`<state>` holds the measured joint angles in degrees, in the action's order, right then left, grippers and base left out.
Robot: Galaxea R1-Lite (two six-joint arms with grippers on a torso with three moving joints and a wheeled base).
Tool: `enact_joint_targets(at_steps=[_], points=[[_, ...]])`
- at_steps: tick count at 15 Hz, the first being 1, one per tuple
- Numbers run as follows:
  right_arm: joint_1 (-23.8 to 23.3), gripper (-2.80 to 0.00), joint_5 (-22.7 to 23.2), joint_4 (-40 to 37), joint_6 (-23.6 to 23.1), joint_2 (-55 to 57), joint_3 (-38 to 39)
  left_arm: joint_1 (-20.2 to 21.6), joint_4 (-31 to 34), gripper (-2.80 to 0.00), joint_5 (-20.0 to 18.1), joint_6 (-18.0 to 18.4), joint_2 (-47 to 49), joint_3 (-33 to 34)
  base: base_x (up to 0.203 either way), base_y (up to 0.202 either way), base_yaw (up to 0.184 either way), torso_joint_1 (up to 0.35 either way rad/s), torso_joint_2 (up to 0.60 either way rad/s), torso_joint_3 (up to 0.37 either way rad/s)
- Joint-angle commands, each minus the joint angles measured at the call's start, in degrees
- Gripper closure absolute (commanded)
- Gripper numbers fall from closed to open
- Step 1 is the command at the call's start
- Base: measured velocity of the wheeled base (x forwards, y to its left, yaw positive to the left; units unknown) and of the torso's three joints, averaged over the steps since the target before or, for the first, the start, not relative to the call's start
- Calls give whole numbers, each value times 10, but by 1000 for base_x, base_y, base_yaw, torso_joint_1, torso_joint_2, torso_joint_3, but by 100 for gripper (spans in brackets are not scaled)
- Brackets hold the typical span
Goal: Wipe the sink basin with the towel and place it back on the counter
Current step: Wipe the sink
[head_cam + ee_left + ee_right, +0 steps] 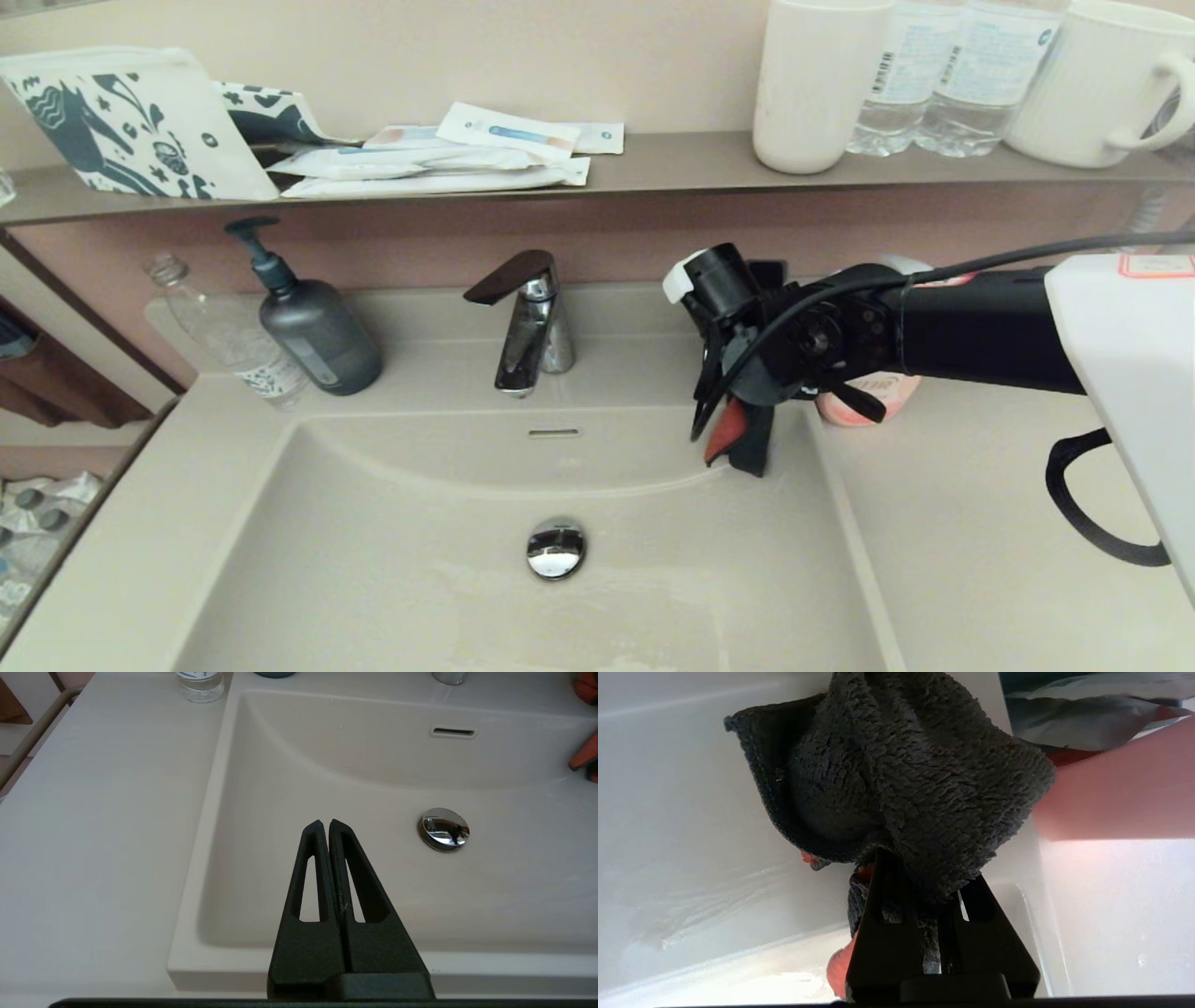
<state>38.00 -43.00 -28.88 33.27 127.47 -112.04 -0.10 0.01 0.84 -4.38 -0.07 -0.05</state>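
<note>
The beige-cream sink basin [420, 560] has a chrome drain plug [555, 548] and an overflow slot [554, 432]. My right gripper [738, 425] points down over the basin's back right corner. It is shut on the towel [744, 448], which hangs charcoal and coral red just above the basin's slope. In the right wrist view the bunched towel [896, 774] hides the fingertips of the right gripper [924, 868]. My left gripper [325, 823] is shut and empty, above the basin [350, 779] near its front left edge; the head view does not show it. Counter [980, 523] lies on both sides.
A chrome faucet [527, 322] stands behind the basin. A dark pump bottle [313, 322] and a clear bottle [224, 336] sit at the back left. A pink object [868, 397] lies behind the right wrist. The brown shelf [653, 159] carries cups, water bottles and pouches.
</note>
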Motion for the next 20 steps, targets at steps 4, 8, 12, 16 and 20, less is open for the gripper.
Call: enact_joint_targets(at_steps=[4,8,12,16,20], points=[[34,0,5,28,1,20,-5,0,0,0,0,0,1,0,0,0,0,0,0,0],[79,0,37,81,-14,29,-6,0,0,0,0,0,1,0,0,0,0,0,0,0],[109,0,75,109,-23,28,-6,0,0,0,0,-1,1,0,0,0,0,0,0,0],[101,0,72,107,-27,28,-8,0,0,0,0,0,1,0,0,0,0,0,0,0],[59,0,33,54,-24,17,-6,0,0,0,0,0,1,0,0,0,0,0,0,0]])
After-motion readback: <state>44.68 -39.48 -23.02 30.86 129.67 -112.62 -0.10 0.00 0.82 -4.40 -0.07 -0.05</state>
